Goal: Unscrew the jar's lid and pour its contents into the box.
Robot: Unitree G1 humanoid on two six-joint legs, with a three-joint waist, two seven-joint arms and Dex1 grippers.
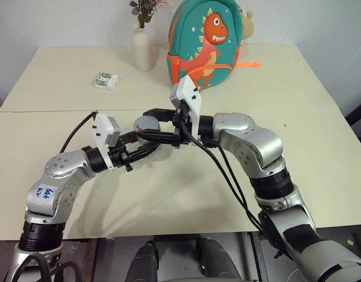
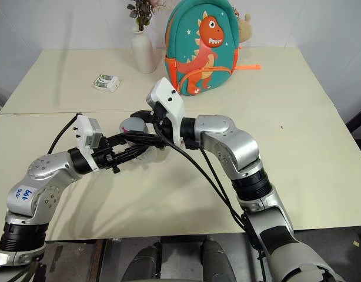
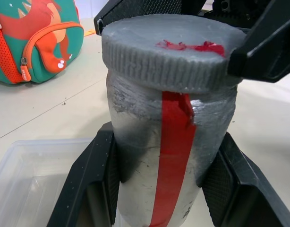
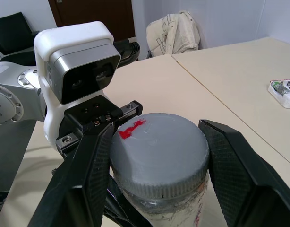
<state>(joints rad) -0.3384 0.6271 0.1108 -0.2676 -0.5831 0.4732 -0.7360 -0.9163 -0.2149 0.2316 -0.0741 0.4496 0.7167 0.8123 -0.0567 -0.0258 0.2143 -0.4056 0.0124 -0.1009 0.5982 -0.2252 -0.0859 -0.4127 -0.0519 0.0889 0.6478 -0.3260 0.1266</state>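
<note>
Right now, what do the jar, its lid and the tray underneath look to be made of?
The jar looks like translucent plastic, dull silvery-grey and scuffed, with a red tape strip down its side. The lid seems matte grey plastic: ribbed edge, a red mark on top. The box appears to be clear, glossy thin plastic, since the table shows through it.

One jar [image 3: 168, 156], one lid [image 3: 171, 49], perhaps one box [image 3: 27, 175]
</note>
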